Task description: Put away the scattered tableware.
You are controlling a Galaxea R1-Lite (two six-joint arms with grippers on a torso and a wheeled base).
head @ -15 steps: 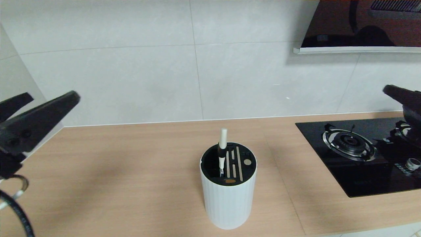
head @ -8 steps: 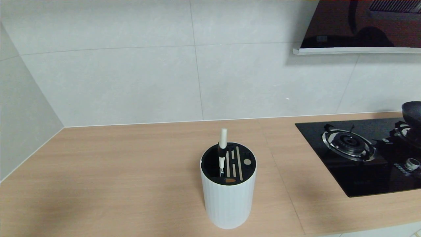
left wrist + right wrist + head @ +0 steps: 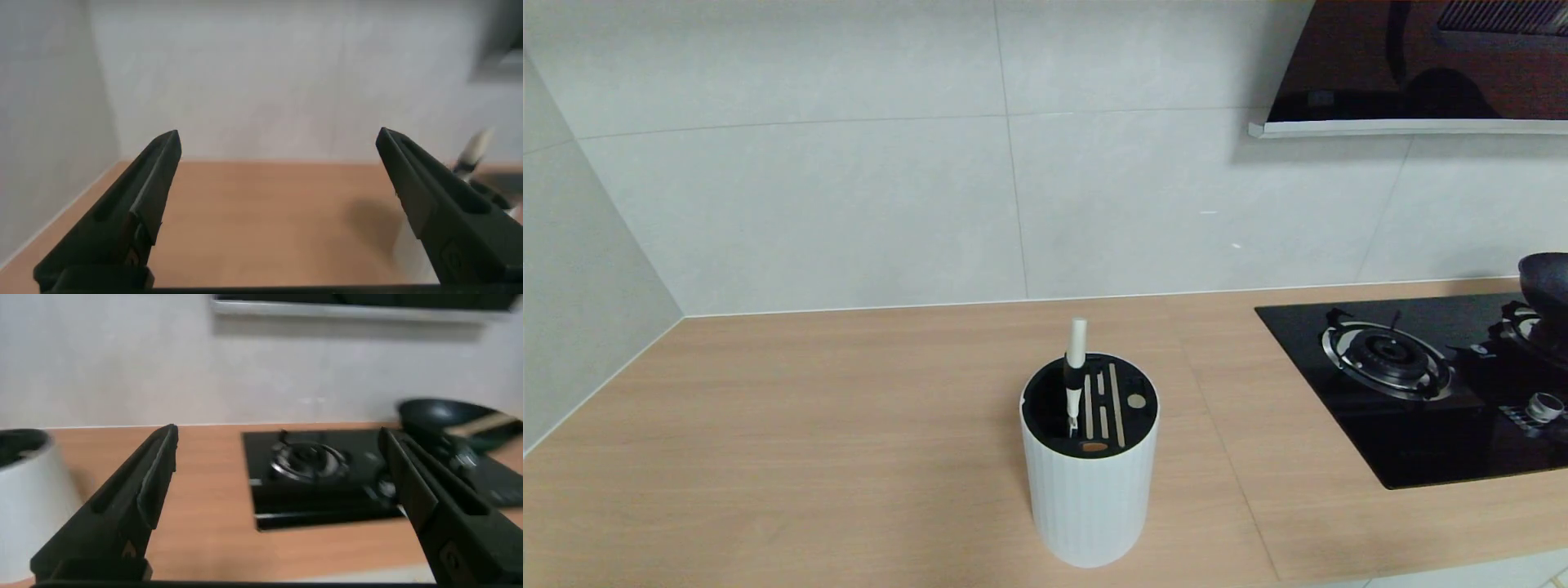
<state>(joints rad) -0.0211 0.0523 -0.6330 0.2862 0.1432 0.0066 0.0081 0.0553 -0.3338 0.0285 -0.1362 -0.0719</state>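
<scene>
Head view: the white-handled tool (image 3: 1075,359) stands in the white holder (image 3: 1090,490) on the counter (image 3: 809,425). Left wrist view: the left gripper (image 3: 278,140) is spread wide, empty. Right wrist view: the right gripper (image 3: 278,437) is wide and empty too. The job looks done; next, look for more tableware.

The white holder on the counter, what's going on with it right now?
Nothing is being handled at this moment. The white holder stands on the wooden counter to the left of the stove, with one cream-handled utensil standing in it. The left gripper and right gripper are both open and empty, held above the counter apart from the holder.
</scene>
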